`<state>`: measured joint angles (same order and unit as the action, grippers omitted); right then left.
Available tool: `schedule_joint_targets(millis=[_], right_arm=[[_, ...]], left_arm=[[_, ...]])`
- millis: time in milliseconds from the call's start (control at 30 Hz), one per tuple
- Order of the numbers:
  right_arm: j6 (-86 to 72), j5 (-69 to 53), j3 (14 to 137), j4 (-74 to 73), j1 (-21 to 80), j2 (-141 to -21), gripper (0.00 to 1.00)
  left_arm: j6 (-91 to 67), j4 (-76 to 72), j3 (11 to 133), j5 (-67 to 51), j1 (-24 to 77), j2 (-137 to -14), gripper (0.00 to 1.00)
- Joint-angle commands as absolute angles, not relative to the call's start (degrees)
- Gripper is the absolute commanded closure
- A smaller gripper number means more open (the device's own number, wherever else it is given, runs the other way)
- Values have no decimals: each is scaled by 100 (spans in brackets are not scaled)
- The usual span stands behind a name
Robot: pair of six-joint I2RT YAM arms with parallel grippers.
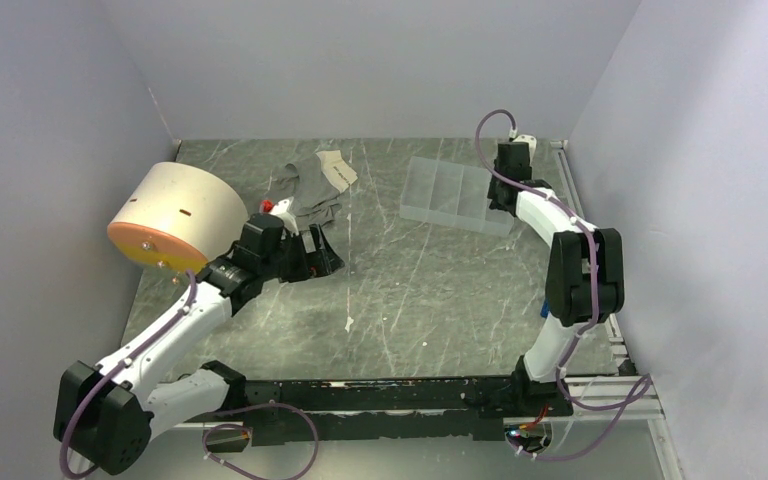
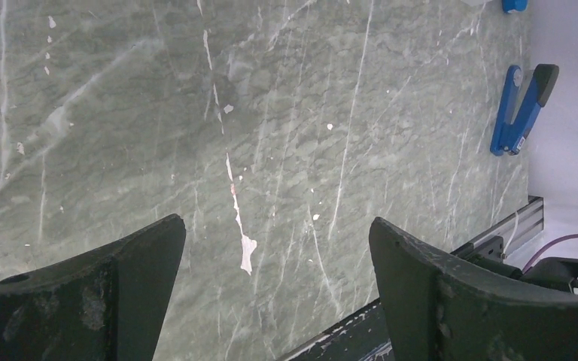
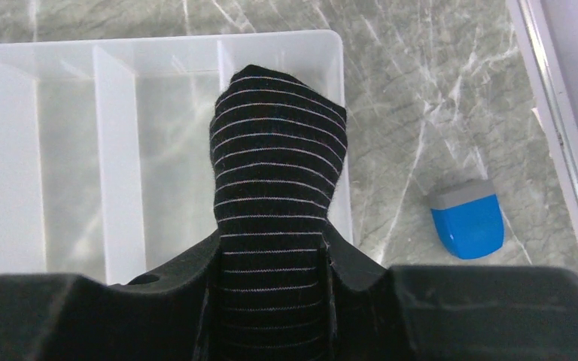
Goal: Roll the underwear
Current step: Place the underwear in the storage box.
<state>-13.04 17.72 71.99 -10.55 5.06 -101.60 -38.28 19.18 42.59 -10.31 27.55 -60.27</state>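
While your right hand (image 3: 271, 248) grips the rolled underwear (image 3: 278, 150) over the clear box (image 3: 158, 41), your left hand (image 2: 275, 229) gapes wide.

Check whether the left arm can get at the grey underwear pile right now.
Probably yes. The left pincer is open and empty, close beside the grey underwear pile, nothing between them. It faces away, toward bare table, so it would need to turn round first.

Lower end of striped underwear (image 3: 278, 173) out of sight between right jaws
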Motion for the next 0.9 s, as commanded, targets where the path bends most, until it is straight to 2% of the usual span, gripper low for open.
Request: schedule_joint_targets(millis=[0, 500, 800, 867], right_arm=[[-930, 1933, 7191, -587, 394, -10219, 100], [-907, 1512, 7683, -418, 193, -11196, 100], [-903, 1535, 7907, -774, 184, -11417, 73], [-886, 1409, 7950, -847, 185, -11377, 61]], left_arm=[[-3696, 1956, 4159, -923, 2708, -5835, 3], [-3864, 1908, 4197, -964, 2670, -5781, 3], [-3850, 1977, 4200, -965, 2653, -5776, 3], [-3862, 1969, 4205, -992, 2652, -5795, 3]])
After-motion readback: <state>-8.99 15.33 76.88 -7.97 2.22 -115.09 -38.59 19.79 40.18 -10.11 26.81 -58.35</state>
